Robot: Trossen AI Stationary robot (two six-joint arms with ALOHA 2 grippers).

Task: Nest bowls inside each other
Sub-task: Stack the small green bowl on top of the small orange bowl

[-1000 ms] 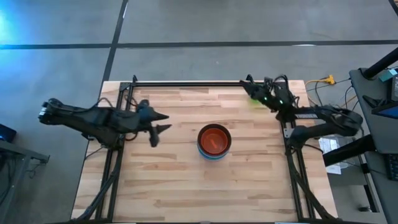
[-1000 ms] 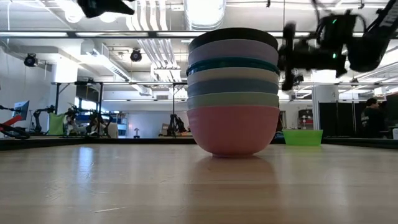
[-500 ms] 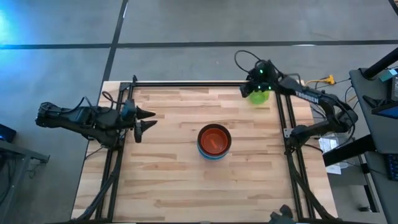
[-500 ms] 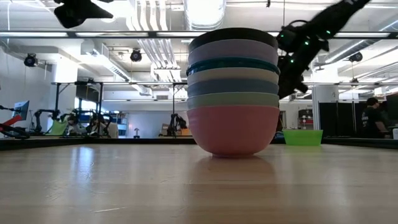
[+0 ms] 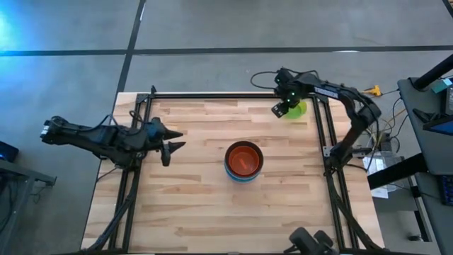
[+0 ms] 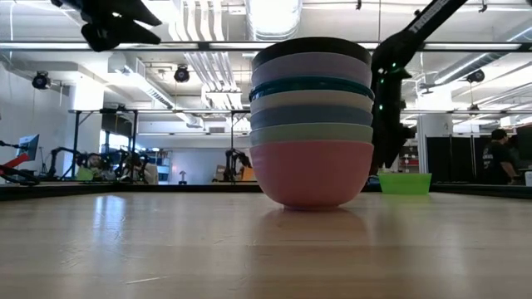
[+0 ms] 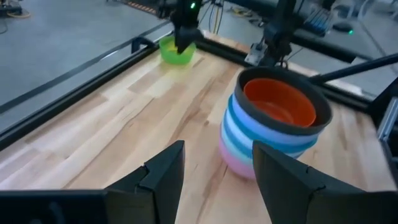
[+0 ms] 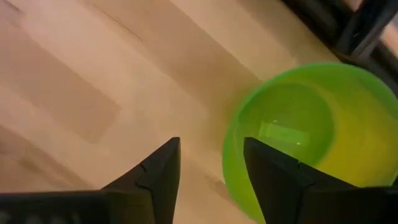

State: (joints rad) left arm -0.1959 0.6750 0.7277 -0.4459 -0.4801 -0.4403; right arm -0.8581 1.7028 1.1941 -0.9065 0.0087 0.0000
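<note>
Care suits the right pincer (image 8: 208, 177), hovering partly open: one finger just beside the small lime green plastic bowl's (image 8: 298, 134) rim should straddle it.

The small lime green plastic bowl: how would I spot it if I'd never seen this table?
Start at the wooden table and find the tall stack of nested bowls in its middle. Look to the far right corner, under the right claw. The small lime green plastic bowl sits alone, unstacked.
</note>
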